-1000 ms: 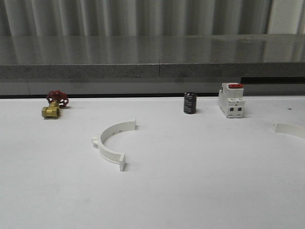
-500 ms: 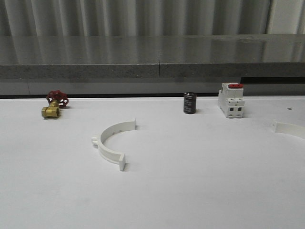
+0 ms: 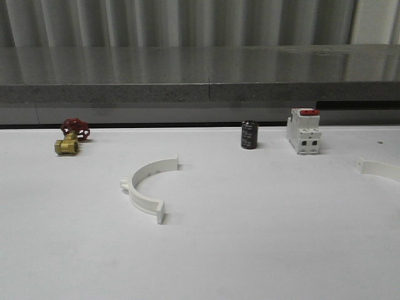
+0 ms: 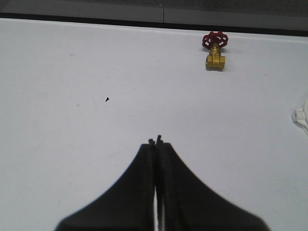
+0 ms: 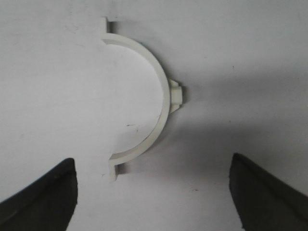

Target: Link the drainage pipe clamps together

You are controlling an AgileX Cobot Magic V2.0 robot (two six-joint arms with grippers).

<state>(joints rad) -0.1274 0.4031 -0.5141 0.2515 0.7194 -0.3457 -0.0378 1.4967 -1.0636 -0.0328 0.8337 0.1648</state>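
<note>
1. Left half-ring [image 3: 147,187]: lies flat on the white surface [image 3: 250,237], left of centre in the front view, its open side facing right; a small tab sticks out at its left edge
2. Right half-ring [image 3: 379,169]: lies at the right edge of the front view, cut off by the frame and well apart from the first; the right wrist view has it centred [image 5: 153,101], tab on the outer curve, flat flanges at both ends
3. Right hand [image 5: 154,192]: its two dark tips stand wide apart, hovering with the half-ring between and ahead of them, nothing held
4. Left hand [image 4: 156,144]: tips pressed together, empty, over bare surface
5. Step in hand, as judged: take the right half-ring. Grip across the thin band near the tab, clear of the flanges, so both ends stay free to meet the other piece
6. Brass valve [image 3: 70,137], black can [image 3: 249,135] and breaker [image 3: 303,132] stand in the back row, clear of the path
</note>
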